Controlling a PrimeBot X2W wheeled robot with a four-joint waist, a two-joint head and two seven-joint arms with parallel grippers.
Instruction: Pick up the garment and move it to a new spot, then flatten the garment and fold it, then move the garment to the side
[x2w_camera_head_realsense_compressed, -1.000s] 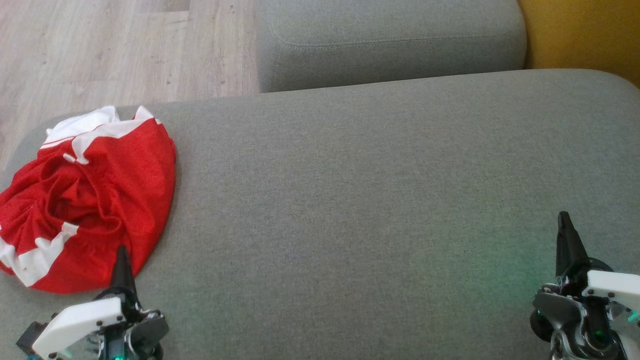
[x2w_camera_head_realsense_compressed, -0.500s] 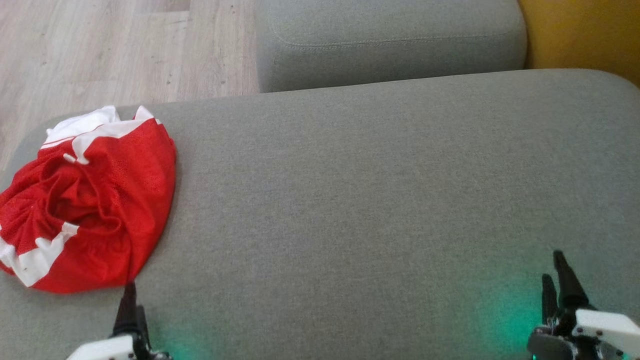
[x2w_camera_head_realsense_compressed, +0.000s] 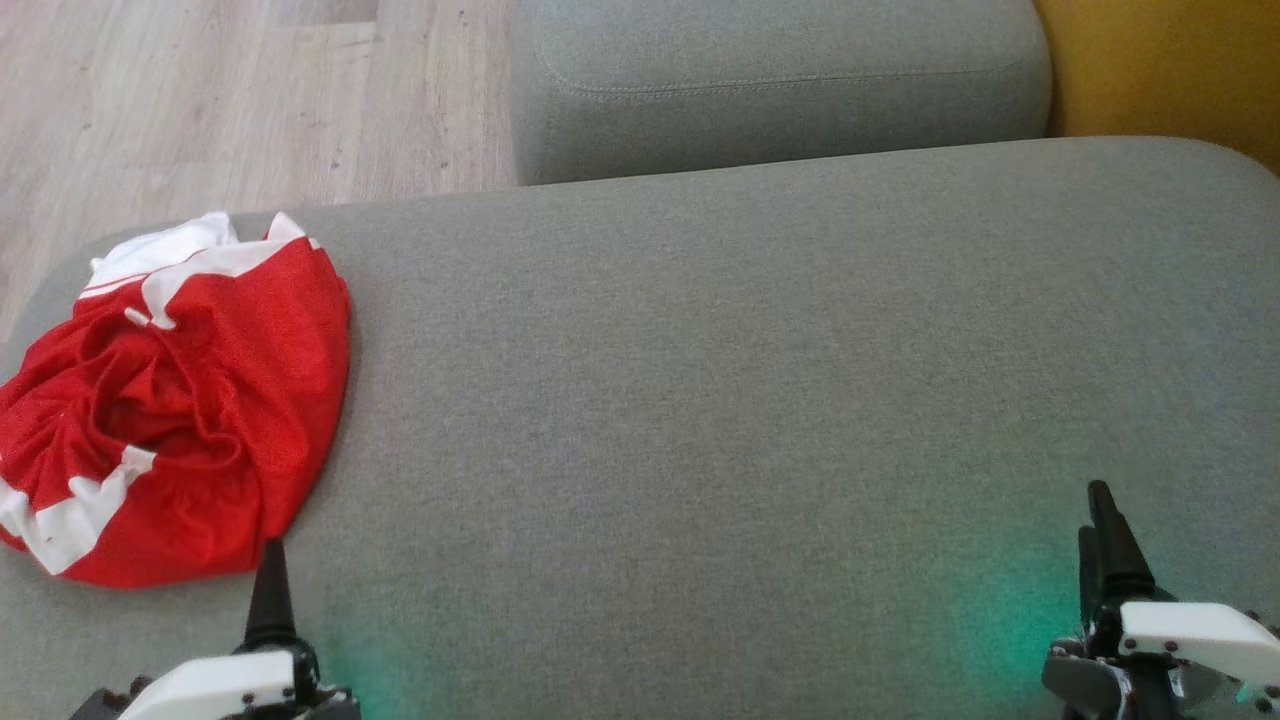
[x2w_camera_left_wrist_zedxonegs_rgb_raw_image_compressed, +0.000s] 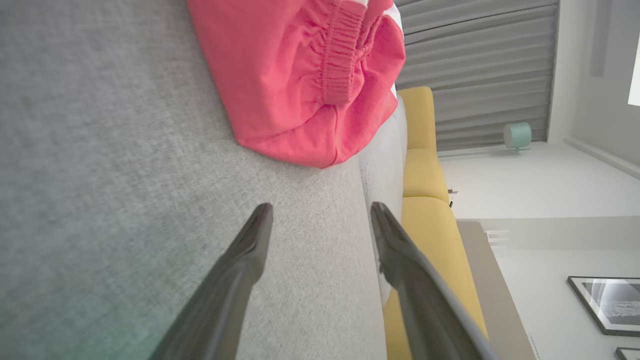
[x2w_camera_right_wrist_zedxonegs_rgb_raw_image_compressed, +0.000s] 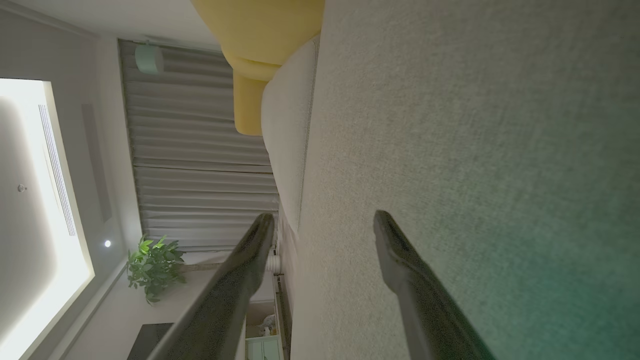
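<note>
The garment (x2w_camera_head_realsense_compressed: 185, 400) lies crumpled on the far left of the grey sofa seat (x2w_camera_head_realsense_compressed: 720, 380), red mesh with white panels and a striped band at its far edge. In the left wrist view the garment (x2w_camera_left_wrist_zedxonegs_rgb_raw_image_compressed: 300, 75) shows a gathered elastic band, a little beyond my fingers. My left gripper (x2w_camera_head_realsense_compressed: 270, 600) sits just below the garment's near hem, apart from it; its fingers (x2w_camera_left_wrist_zedxonegs_rgb_raw_image_compressed: 250, 250) stand open and empty. My right gripper (x2w_camera_head_realsense_compressed: 1097, 530) rests over bare cushion at the lower right, open with nothing between its fingers (x2w_camera_right_wrist_zedxonegs_rgb_raw_image_compressed: 400, 260).
A second grey cushion (x2w_camera_head_realsense_compressed: 780, 80) stands behind the seat, with a yellow cushion (x2w_camera_head_realsense_compressed: 1170, 70) at the far right. Wooden floor (x2w_camera_head_realsense_compressed: 220, 100) lies beyond the seat's left end. The garment sits close to the seat's left edge.
Both grippers have gone from shut to open and drawn back toward the bottom of the head view. The garment has stayed where it was.
</note>
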